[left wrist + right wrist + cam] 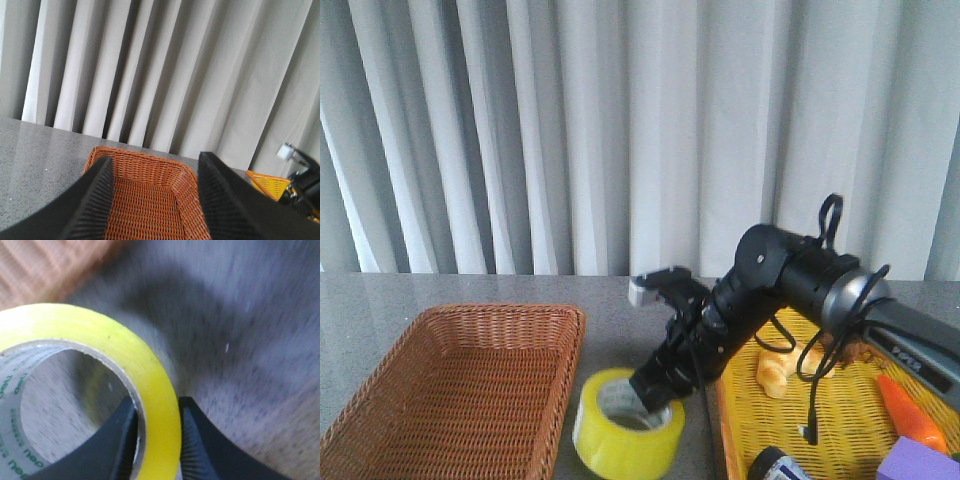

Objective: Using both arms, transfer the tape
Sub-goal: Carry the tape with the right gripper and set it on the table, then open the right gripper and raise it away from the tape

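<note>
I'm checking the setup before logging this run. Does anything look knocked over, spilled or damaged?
Nothing stands out. The tape is held tilted above the table between the brown basket and yellow tray, with the right gripper astride its wall.

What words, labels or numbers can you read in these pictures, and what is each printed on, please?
Green print on the white inner core of the tape, right wrist view: cut off and blurred, not readable.
White lettering on the right arm's black link, front view: too small to read.
White label on the dark round object in the yellow basket: not legible.
No other text shows.

One tape roll [626,424], two baskets [470,385] [820,420], one croissant [776,372].
</note>
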`<state>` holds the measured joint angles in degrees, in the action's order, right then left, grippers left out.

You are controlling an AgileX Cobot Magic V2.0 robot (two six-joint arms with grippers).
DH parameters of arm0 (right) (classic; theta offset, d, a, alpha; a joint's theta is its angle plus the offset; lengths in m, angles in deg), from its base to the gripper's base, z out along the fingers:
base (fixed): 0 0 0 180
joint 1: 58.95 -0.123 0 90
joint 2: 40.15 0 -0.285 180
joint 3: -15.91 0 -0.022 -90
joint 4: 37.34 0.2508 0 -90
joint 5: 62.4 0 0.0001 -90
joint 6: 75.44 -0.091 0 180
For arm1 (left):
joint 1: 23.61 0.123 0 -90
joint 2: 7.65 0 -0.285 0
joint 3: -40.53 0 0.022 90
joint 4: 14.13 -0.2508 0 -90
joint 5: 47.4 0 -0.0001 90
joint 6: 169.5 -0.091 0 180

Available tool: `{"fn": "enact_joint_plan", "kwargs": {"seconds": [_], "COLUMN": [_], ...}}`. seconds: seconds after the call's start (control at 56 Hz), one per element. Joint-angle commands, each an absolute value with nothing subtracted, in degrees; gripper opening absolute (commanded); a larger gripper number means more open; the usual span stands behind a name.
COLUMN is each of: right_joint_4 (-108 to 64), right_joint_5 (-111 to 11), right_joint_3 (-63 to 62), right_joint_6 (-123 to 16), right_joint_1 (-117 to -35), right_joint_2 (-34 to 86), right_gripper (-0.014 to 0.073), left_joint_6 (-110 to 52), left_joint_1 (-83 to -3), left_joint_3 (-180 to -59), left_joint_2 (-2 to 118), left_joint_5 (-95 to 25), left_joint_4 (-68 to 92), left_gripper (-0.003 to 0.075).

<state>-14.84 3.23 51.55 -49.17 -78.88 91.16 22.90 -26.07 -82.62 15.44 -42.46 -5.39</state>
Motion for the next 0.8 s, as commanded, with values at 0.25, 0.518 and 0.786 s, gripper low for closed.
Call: {"fn": "enact_joint_plan", "kwargs": {"seconds": [0.25,0.518,0.786], "right_joint_4": [-16.3,-16.4,-16.6], "right_joint_5": [3.9,2.8,-3.1], "right_joint_3": [53.5,53.5,54.8], "right_joint_6": [-50.1,-52.0,-52.0], "right_joint_1": [-78.8,-78.8,-78.7], "right_joint_2": [89.8,89.8,86.7], "right_gripper": [0.0188,0.0358,0.0416], "left_joint_6": [23.2,23.2,23.2], "left_joint_1": [-26.1,-26.1,-26.1], "left_joint_3": [-84.5,-84.5,-84.5], "left_joint_2": [16.4,16.4,16.4], "left_joint_5": [-46.1,-46.1,-46.1], "left_joint_4": [-4.8,-4.8,-4.8], "left_gripper": [0.0382,0.0382,0.0382]}}
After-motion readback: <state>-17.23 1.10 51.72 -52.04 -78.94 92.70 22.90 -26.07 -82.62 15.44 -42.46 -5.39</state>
